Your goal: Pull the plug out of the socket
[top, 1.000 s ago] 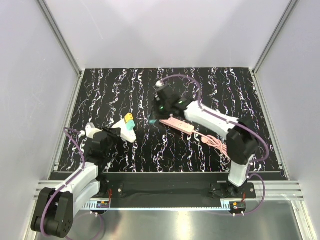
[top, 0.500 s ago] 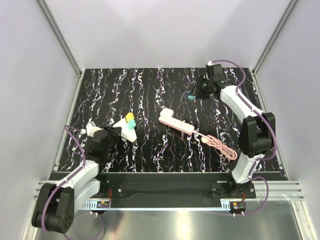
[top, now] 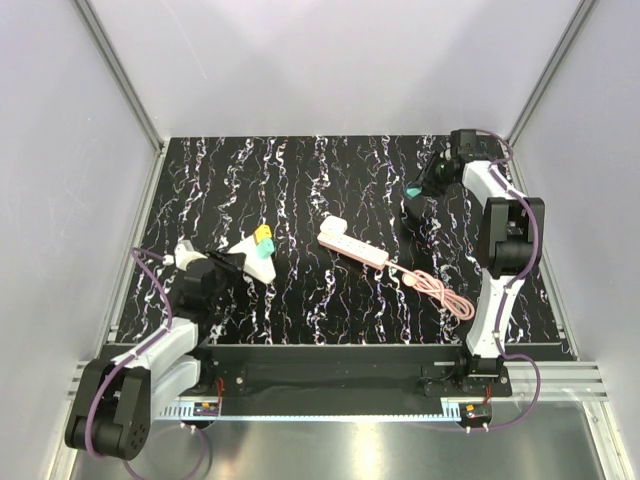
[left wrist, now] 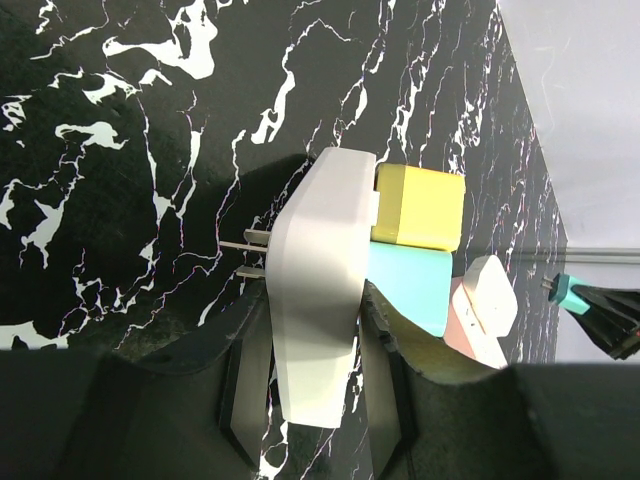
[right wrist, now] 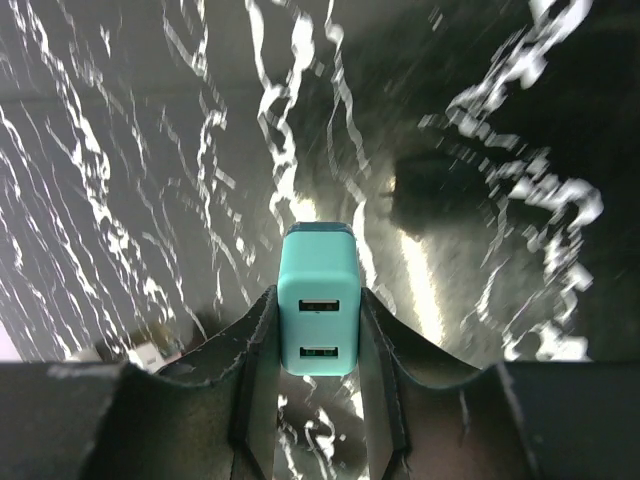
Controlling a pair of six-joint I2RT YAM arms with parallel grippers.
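The socket (left wrist: 315, 300) sits in the left part of the worktop (top: 300, 180), about midway between its far and near edges, clamped between the left fingers (left wrist: 247, 385). Two plugs sit side by side on it, the farther plug (left wrist: 418, 207) behind the nearer plug (left wrist: 410, 285). The power strip (top: 352, 243) lies mid-worktop, right of the socket and apart from it. Its cord (top: 437, 289) trails toward the near right corner. A third plug (right wrist: 318, 298) sits between the right fingers (right wrist: 250, 360) near the far right corner.
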